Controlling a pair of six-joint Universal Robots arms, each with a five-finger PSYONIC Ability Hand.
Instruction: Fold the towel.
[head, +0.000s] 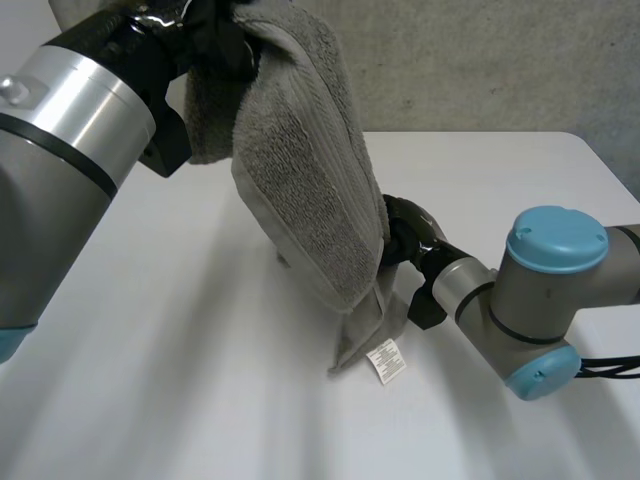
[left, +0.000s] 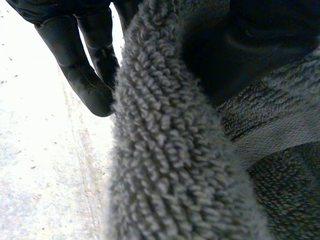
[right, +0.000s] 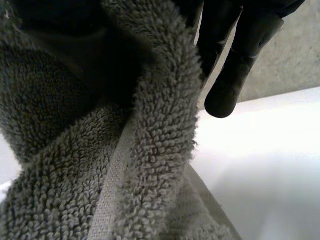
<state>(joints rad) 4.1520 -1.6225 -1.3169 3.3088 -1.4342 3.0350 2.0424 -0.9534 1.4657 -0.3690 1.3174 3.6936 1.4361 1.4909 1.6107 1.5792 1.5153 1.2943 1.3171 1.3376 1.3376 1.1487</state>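
Above the white table (head: 150, 380), you have one grey towel (head: 300, 170). Its long axis slants from the left hand (head: 215, 45), raised and pinching the upper end, down to the right hand (head: 410, 235), which grips the lower part. The corner with the label (head: 386, 360) points down and touches the table.

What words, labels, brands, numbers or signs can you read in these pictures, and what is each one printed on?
White care label, sewn at the low corner of the grey towel: some dark print, too small to read.
Nothing else carries words, brands, numbers or signs.
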